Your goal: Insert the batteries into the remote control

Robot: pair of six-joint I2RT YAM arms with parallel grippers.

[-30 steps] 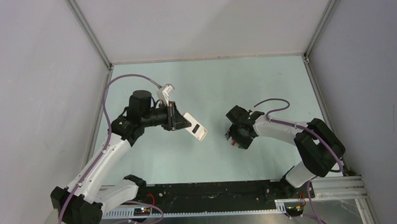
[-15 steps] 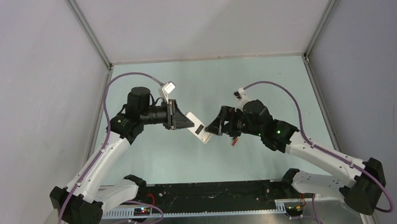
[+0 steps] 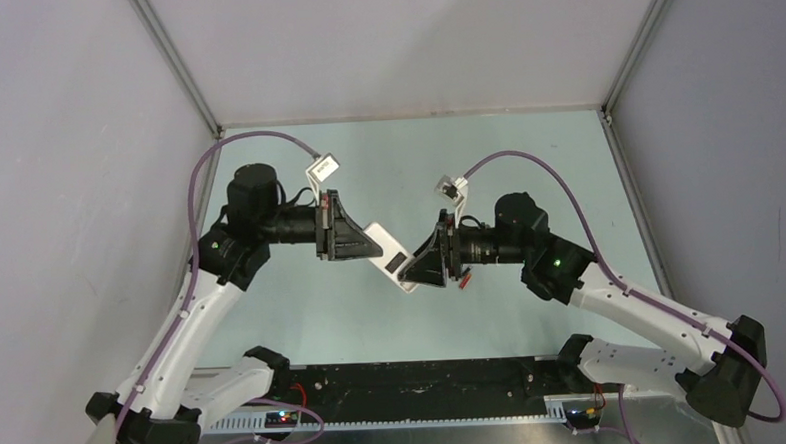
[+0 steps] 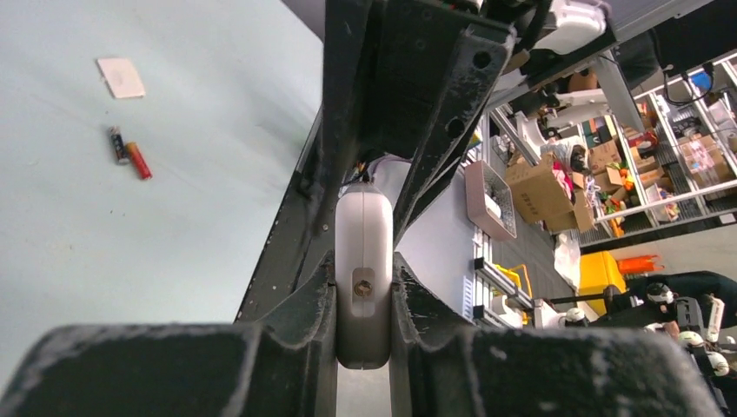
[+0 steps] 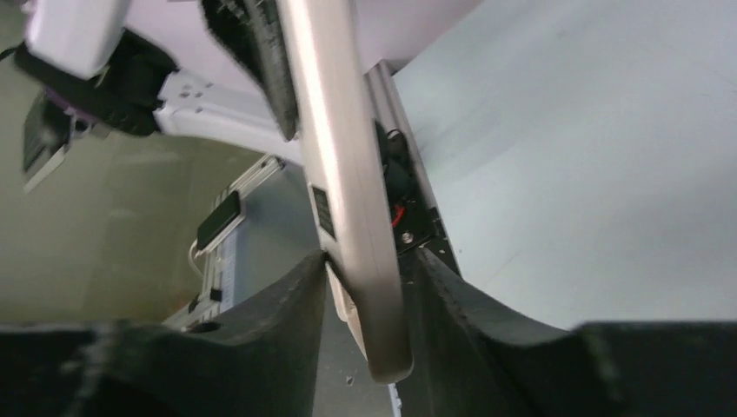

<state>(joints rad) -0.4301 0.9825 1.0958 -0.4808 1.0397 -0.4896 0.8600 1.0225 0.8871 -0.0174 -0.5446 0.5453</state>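
Observation:
The white remote control [image 3: 388,250] hangs above the table between both arms. My left gripper [image 3: 368,245] is shut on its upper end; in the left wrist view the remote control [image 4: 363,261] is pinched edge-on between the left gripper [image 4: 363,282] fingers. My right gripper [image 3: 419,266] straddles the lower end. In the right wrist view the remote control [image 5: 356,217] runs tilted through the right gripper [image 5: 365,265]; one finger touches it and a thin gap shows at the other. Two batteries [image 4: 129,153], one dark and one orange-red, lie side by side on the table. The orange-red one [image 3: 462,281] peeks out below my right wrist.
A small white square cover piece [image 4: 122,78] lies flat on the table beyond the batteries. Grey walls enclose the pale green table [image 3: 526,156] on three sides. A black rail [image 3: 416,381] runs along the near edge between the arm bases.
My right arm swung up from over the batteries to the remote, and its jaws widened then narrowed round the remote's lower end. The left arm shifted slightly, still holding the remote.

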